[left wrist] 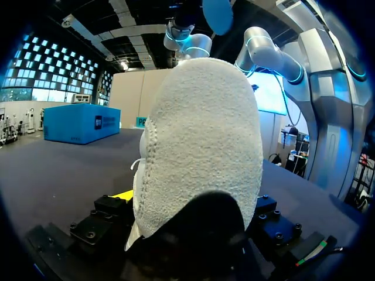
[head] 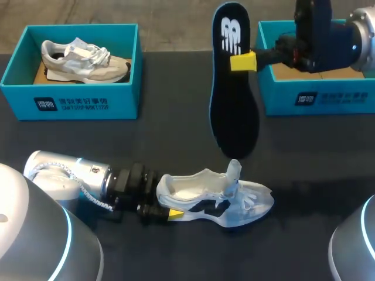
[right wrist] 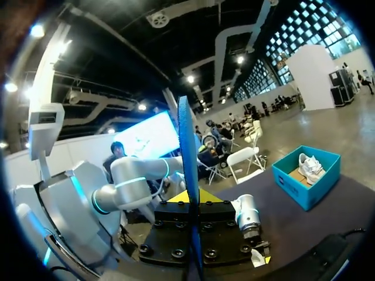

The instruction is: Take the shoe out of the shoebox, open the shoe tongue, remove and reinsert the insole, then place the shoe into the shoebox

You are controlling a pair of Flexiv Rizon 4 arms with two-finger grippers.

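The shoe [head: 214, 199] is laid at the near middle of the desk [head: 146, 146], toe to the right, its heel clamped in the left jaws. The insole [head: 233, 99] is held upright over the far desk, clamped in the right jaws. A left box [head: 76, 99], far left, is filled by a second shoe [head: 82, 58]; a right box [head: 328, 96] is set far right.

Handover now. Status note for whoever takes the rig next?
Left gripper: shut on the heel of the shoe, which lies on the table with its tongue raised.
Right gripper: shut on the insole, held upright in the air beyond the shoe.
Done: shoe out, tongue open, insole removed.
Left: reinsert insole, return shoe to the right shoebox, which looks empty.
Left shoebox holds a second shoe.
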